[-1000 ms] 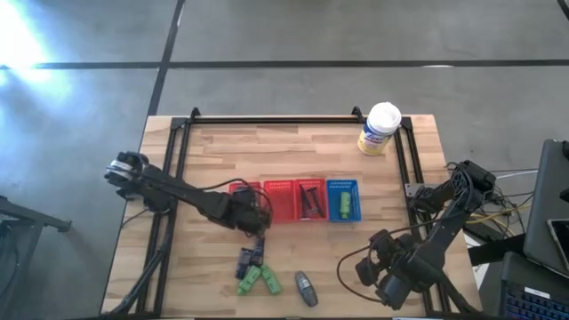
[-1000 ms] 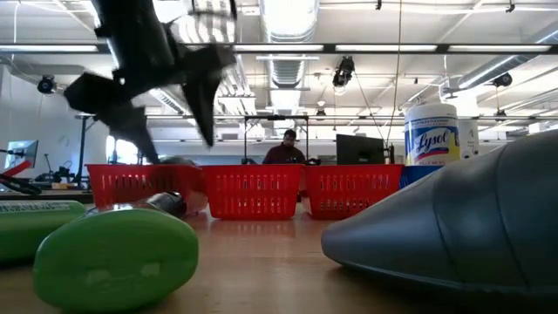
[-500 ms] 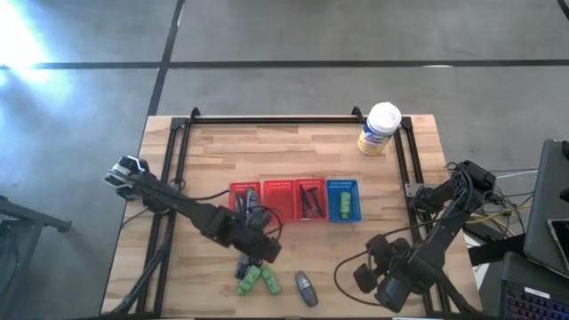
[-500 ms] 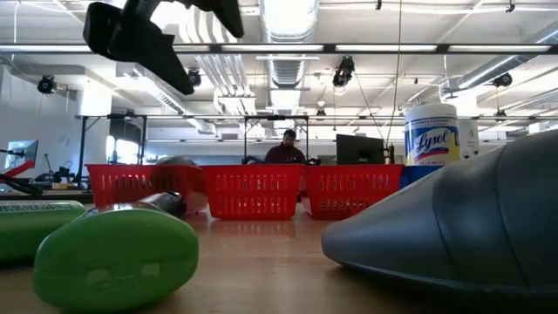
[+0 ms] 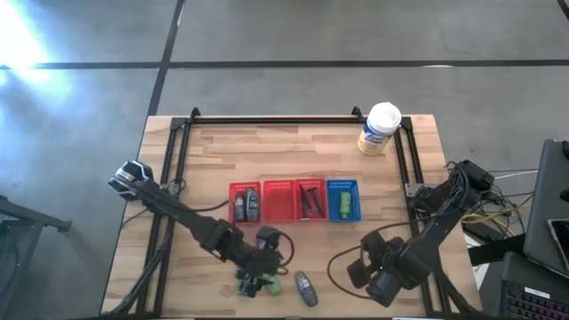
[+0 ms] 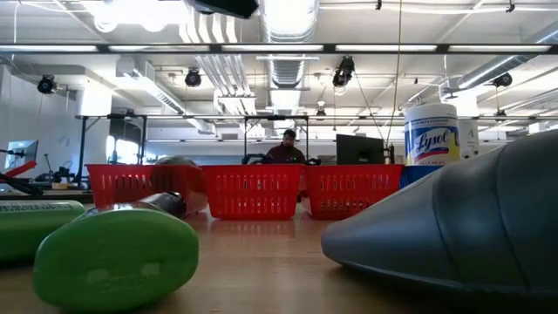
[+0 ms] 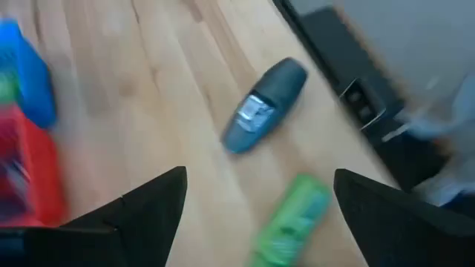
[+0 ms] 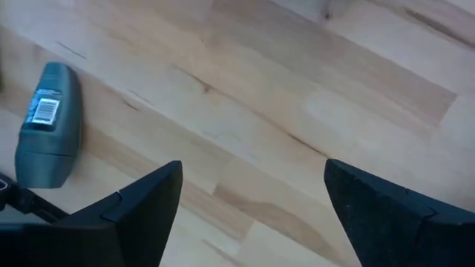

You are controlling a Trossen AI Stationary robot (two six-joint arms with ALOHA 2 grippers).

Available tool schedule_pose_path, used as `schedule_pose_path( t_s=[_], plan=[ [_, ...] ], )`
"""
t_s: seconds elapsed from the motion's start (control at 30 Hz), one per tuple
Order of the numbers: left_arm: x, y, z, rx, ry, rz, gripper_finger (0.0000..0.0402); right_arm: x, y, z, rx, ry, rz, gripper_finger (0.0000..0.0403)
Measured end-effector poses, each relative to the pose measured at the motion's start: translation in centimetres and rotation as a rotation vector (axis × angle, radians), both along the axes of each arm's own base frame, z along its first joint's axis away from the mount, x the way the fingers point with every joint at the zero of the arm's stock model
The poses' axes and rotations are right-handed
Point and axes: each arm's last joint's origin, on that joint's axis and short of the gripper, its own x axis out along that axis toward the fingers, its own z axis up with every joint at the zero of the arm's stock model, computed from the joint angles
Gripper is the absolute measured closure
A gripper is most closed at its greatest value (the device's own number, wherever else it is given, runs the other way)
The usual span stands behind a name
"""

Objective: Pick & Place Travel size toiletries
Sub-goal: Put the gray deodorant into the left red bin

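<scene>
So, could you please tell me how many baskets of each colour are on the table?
Red baskets: 3
Blue basket: 1
Total: 4

Standing at the desk's (image 5: 222, 151) far right corner: a white-lidded tub (image 5: 380, 130). Sitting mid-desk in a row: three red baskets (image 5: 277, 200) and one blue basket (image 5: 343, 200).

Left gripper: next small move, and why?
Probably move across toward the grey bottle. The left gripper is open and empty above the loose items at the table's near edge, with a green tube between its fingers and the grey bottle farther off.
</scene>
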Motion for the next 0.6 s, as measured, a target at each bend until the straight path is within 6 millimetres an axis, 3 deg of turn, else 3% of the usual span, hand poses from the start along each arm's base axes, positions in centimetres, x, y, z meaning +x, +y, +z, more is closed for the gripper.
schedule_pose_path(
  t_s=[0.13,0.27,0.6],
  plan=[
    [1.5,-0.1,-1.3,0.161,-0.066,-0.196,0.0058,0.3,-0.2,0.0,0.043,0.029,-0.033,0.0089],
    [3.6,-0.5,-3.2,0.186,-0.102,-0.346,0.0066,0.3,-0.2,0.0,0.061,0.037,-0.078,0.0094],
    [8.5,-2.1,-5.9,0.169,-0.119,-0.461,0.0087,-0.7,0.1,0.0,0.069,0.057,-0.205,0.0072]
  ],
)
